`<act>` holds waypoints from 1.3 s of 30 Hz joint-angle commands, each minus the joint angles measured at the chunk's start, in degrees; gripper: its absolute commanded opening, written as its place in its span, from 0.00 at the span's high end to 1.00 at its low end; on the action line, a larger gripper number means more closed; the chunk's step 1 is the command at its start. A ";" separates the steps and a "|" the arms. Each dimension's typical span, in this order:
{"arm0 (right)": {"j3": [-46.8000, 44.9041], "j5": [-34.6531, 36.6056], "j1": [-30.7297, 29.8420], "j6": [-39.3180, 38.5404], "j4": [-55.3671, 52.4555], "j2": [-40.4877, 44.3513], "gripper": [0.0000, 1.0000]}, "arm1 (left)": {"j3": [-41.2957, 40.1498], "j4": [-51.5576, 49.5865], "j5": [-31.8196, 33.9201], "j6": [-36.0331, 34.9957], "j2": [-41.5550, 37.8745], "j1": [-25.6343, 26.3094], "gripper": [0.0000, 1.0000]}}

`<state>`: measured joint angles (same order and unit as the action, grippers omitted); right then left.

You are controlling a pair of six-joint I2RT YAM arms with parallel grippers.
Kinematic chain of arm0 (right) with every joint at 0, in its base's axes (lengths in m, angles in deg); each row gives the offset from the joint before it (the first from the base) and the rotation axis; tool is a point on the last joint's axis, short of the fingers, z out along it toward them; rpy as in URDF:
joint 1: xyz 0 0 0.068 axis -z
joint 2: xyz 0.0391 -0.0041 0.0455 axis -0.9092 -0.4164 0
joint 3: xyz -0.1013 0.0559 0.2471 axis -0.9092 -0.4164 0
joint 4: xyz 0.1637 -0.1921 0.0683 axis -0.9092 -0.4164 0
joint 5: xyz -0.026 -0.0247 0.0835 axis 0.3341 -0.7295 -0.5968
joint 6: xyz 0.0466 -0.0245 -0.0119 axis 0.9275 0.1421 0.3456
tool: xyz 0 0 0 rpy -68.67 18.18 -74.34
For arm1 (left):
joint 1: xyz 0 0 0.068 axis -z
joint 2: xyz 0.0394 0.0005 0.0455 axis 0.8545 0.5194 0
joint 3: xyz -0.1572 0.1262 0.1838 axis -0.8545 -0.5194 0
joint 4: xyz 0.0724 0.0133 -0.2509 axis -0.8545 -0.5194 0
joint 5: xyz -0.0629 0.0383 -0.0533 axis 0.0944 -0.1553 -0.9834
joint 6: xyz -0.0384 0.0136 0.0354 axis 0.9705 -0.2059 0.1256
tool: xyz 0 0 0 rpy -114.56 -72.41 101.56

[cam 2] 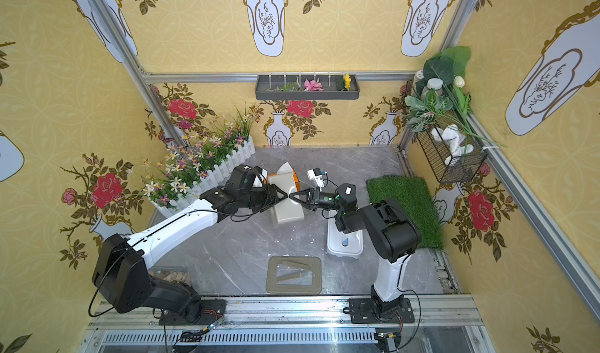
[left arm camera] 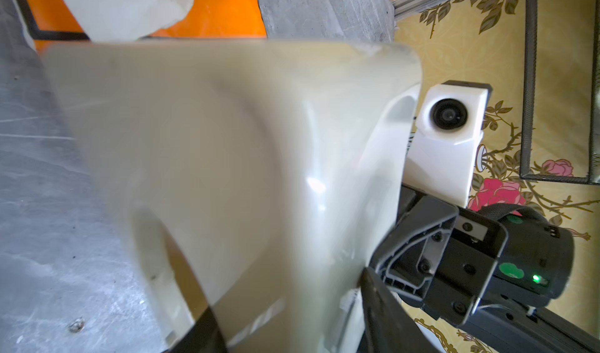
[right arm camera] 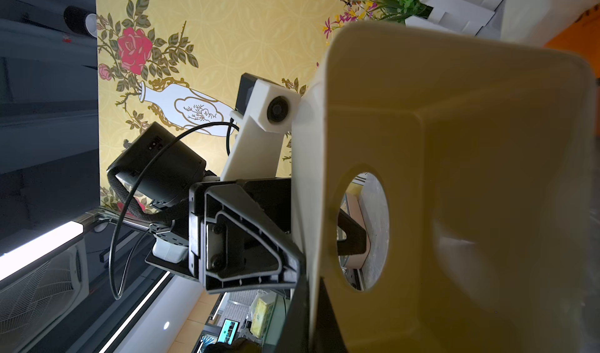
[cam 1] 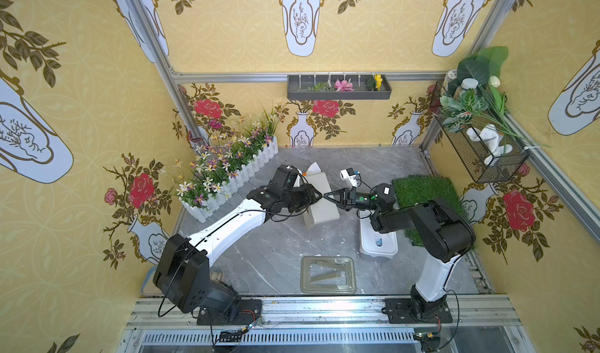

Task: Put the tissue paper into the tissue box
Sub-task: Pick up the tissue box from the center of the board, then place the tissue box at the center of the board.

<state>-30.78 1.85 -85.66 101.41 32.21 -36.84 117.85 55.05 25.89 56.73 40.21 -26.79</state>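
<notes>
The beige plastic tissue box (cam 1: pixel 323 207) (cam 2: pixel 287 211) stands tilted at mid-table between both arms. Its open inside, with a round hole in one wall, fills the right wrist view (right arm camera: pixel 454 173). The tissue paper (cam 2: pixel 286 169), an orange pack with white sheets sticking out, lies just behind the box (left arm camera: pixel 220 13). My right gripper (cam 1: pixel 327 196) (right arm camera: pixel 311 319) is shut on the box's thin wall. My left gripper (cam 1: pixel 319 198) (left arm camera: pixel 292 328) meets it from the opposite side. Its fingers (left arm camera: pixel 383 315) stand apart, one on each side of the box wall.
An olive lid frame (cam 1: pixel 328 275) lies flat near the front edge. A white tub (cam 1: pixel 378 247) sits under the right arm beside a green grass mat (cam 1: pixel 425 192). A white picket fence with flowers (cam 1: pixel 233 176) lines the back left. A wire basket (cam 1: pixel 480 153) hangs on the right wall.
</notes>
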 commanded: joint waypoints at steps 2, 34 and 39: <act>0.26 -0.05 -0.07 0.04 1.84 -0.57 1.00 | 0.67 0.04 2.01 -1.44 0.01 -0.02 0.27; 41.32 55.97 -20.20 -39.89 -124.04 -2.54 0.86 | 38.96 -27.41 28.89 -32.42 23.36 -11.22 0.01; 45.61 59.37 -23.13 -39.36 -125.17 -3.93 0.39 | 42.52 -26.96 26.66 -32.60 27.83 -12.86 0.01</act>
<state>12.95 56.30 -107.63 60.71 -90.29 -41.45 159.60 28.13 54.30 25.22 66.53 -38.68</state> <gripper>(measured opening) 0.578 0.986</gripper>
